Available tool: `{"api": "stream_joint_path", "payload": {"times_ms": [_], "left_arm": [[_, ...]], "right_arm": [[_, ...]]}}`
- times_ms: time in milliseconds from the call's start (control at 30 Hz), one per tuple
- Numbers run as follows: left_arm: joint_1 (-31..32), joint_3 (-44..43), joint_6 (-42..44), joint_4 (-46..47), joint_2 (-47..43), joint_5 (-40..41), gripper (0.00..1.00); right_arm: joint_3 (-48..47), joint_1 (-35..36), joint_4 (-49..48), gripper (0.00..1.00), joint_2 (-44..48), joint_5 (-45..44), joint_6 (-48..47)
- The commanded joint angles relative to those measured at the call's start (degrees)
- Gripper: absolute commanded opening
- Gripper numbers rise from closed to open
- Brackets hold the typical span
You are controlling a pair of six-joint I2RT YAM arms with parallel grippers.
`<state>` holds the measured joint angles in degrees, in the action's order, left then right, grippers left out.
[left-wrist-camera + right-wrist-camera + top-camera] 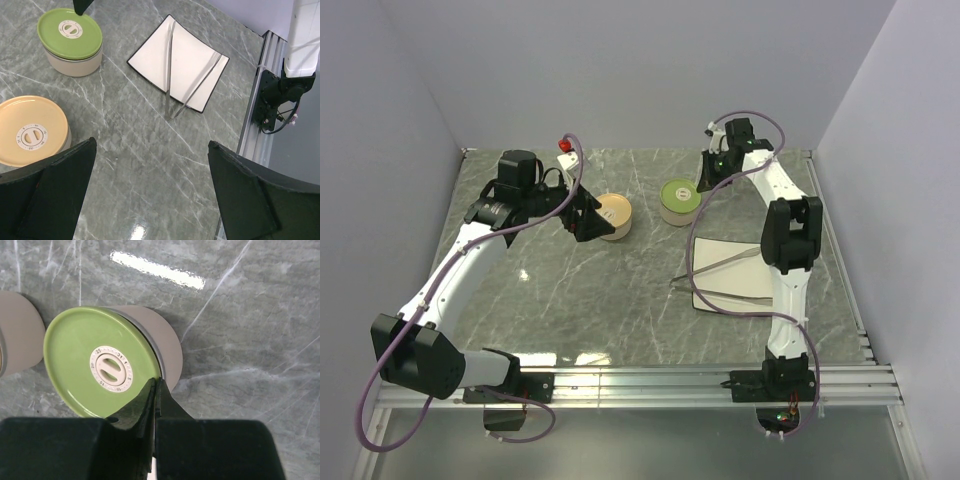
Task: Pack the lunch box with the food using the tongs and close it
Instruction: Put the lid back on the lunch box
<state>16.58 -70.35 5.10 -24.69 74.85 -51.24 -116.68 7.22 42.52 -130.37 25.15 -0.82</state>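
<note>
Our left gripper [152, 145] hangs wide apart above the open grey marble desk [620, 290]; our right gripper [154, 383], pressed together, sits at the green-lidded round tin's [95, 347] right rim.

The grey-green marbled tabletop [620, 300] carries two round closed tins side by side toward the far middle: a yellow-lidded tin [614, 215] on the left and a green-lidded tin [678, 200] on the right. Nearer, on the right, lies a white square plate [735, 280]. The tongs [169, 75] rest across it, their joined end poking past its left edge.
</note>
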Motion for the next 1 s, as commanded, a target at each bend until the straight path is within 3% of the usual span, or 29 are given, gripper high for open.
{"api": "stream_joint_path", "payload": {"times_ms": [0,367,467,500,533,633,967], "left_arm": [[-0.2,0.0,0.0,1.4,-1.1,-1.7,0.99],[-0.2,0.0,0.6,0.9,-0.8,-2.0,0.99],[-0.2,0.0,0.4,1.1,-0.8,-2.2,1.00],[-0.2,0.0,0.2,1.2,-0.8,-2.4,0.99],[-0.2,0.1,0.1,1.2,-0.8,-2.5,0.99],[-0.2,0.0,0.0,1.3,-0.8,-2.5,0.99],[-0.2,0.3,0.3,1.3,-1.1,-2.4,1.00]], "right_arm": [[-0.8,-0.2,-1.5,0.00,0.2,0.6,0.7],[-2.1,-0.2,0.7,0.00,-0.9,0.4,0.6],[-2.6,-0.2,1.7,0.13,0.0,0.0,0.3],[-2.5,-0.2,1.7,0.26,0.4,-0.1,0.3],[-2.3,-0.1,1.4,0.32,0.8,-0.1,0.2],[-2.0,-0.2,0.9,0.43,2.7,-0.2,0.4],[4.0,2.2,-7.5,0.43,12.1,1.0,-0.8]]}}
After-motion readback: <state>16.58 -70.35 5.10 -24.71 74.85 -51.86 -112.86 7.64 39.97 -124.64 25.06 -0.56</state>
